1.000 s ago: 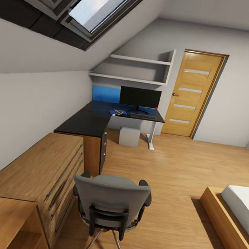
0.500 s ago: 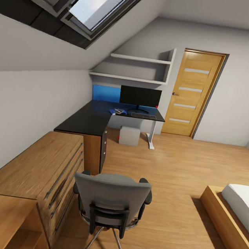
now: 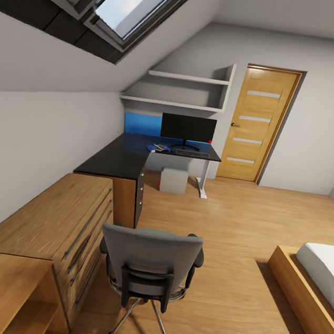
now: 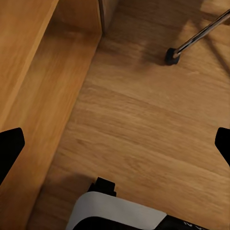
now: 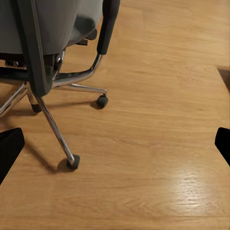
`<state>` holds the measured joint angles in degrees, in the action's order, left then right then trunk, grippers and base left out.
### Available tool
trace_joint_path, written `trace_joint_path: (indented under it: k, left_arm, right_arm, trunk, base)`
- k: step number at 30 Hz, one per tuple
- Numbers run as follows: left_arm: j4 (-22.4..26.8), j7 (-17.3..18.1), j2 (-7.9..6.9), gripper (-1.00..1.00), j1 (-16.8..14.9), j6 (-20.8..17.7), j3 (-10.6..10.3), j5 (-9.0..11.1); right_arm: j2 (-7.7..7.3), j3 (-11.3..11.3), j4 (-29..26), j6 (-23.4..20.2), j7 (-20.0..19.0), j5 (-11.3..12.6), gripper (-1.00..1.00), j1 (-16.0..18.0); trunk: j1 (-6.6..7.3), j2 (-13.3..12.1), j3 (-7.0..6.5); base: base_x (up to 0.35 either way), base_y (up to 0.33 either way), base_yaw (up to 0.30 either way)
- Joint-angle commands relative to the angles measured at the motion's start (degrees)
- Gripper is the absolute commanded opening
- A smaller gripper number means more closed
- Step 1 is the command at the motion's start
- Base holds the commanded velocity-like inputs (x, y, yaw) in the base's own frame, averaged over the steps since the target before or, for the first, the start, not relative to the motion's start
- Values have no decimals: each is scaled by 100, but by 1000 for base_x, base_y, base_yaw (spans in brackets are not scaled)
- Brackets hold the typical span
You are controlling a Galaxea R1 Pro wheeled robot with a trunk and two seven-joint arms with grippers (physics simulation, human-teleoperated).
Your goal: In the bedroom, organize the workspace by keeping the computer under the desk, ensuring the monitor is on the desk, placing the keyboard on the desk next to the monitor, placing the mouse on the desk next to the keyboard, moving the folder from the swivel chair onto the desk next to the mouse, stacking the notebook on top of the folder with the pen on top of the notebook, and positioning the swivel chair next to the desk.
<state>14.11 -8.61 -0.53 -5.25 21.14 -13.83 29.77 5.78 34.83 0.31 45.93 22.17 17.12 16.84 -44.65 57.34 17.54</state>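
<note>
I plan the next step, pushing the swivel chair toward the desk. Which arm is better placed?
Probably the right: its wrist view faces the swivel chair closely, while the left wrist view faces the wooden dresser and one castor.

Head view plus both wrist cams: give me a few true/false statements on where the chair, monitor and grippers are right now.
1. The swivel chair stands pushed in under the desk. False: it stands well away from the desk, beside the wooden drawer unit, its back to the camera.
2. The monitor stands upright on the desk. True.
3. The left gripper is shut on the folder. False: its fingers are apart over bare floor, holding nothing.
4. The door is closed. True.
5. The right gripper is open, with the chair's chrome base ahead of it. True.
</note>
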Motion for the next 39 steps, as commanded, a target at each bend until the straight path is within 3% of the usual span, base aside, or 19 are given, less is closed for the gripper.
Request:
trace_joint_path:
  k: [1,5,8,9,10,13,14,15,16,18,21,25,29,32,36,38,39]
  left_arm:
    - [4,-44,-3,100,-3,11,-50,16]
    - [5,-49,-31,100,-1,-45,-44,28]
    - [463,-99,-5,100,-454,-864,-33,14]
    - [529,-112,-2,100,-514,-995,-33,14]
    - [720,-153,21,100,-698,-1356,-32,1]
    - [1012,-244,81,100,-1038,-1685,-33,-29]
    - [1103,-309,96,100,-1279,-1773,-34,-32]
    - [1121,-324,98,100,-1356,-1794,-36,-32]
    - [1146,-347,101,100,-1478,-1831,-38,-32]
    - [1063,-374,115,100,-1626,-1872,-43,-33]
    - [785,-377,116,100,-1676,-1862,-50,-35]
    - [491,-378,134,100,-1695,-1848,-69,-57]
    - [411,-378,174,100,-1702,-1842,-54,-45]
    - [393,-374,232,100,-1702,-1841,-50,-42]
    - [391,-363,273,100,-1700,-1845,-72,-47]
    - [429,-384,689,100,-1701,-1849,-207,-119]
    - [451,-386,739,100,-1703,-1851,-219,-155]
  right_arm:
    - [2,50,4,10,31,30,100,4]
    - [17,50,2,4,33,37,100,4]
    - [49,31,-192,-35,60,77,100,9]
    - [55,28,-369,-128,73,82,100,10]
    - [56,25,-613,-323,81,85,100,13]
    - [61,16,-1348,-1463,72,128,100,36]
    - [62,-17,-1790,-2483,60,250,100,100]
    - [63,-44,-1928,-2817,55,328,100,132]
    - [66,-125,-2177,-3388,47,539,100,197]
    - [65,-291,-2497,-4090,26,1111,100,280]
    - [64,-347,-2461,-4092,3,1388,100,307]
    - [70,-329,-1888,-3337,-78,1419,100,319]
    - [64,-301,-1639,-2946,-367,1016,100,321]
    - [60,-295,-1579,-2841,-512,373,100,325]
    - [56,-279,-1534,-2745,-529,242,100,323]
    - [82,-235,-1437,-2733,-651,220,100,324]
    - [90,-229,-1432,-2732,-665,215,100,323]
  trunk:
    - [-23,46,26]
    - [-111,207,97]
    - [-177,327,151]
    - [-199,367,169]
    - [-221,407,187]
    - [-287,528,241]
    - [-309,568,259]
    - [-331,608,277]
    - [-352,648,295]
    - [-396,728,331]
    - [-462,848,385]
    - [-550,1009,456]
    - [-638,1169,528]
    - [-704,1290,582]
    - [-792,1450,654]
    - [-836,1530,690]
    - [-858,1570,708]
  base:
    - [-1,0,-47]
    - [0,0,-12]
    - [0,0,0]
    - [0,0,0]
    - [0,0,0]
    - [0,0,0]
    - [0,0,0]
    - [0,0,0]
    - [0,0,0]
    - [0,0,0]
    - [0,0,0]
    - [0,0,0]
    - [0,0,0]
    - [0,0,0]
    - [0,0,0]
    - [0,0,0]
    - [0,0,0]
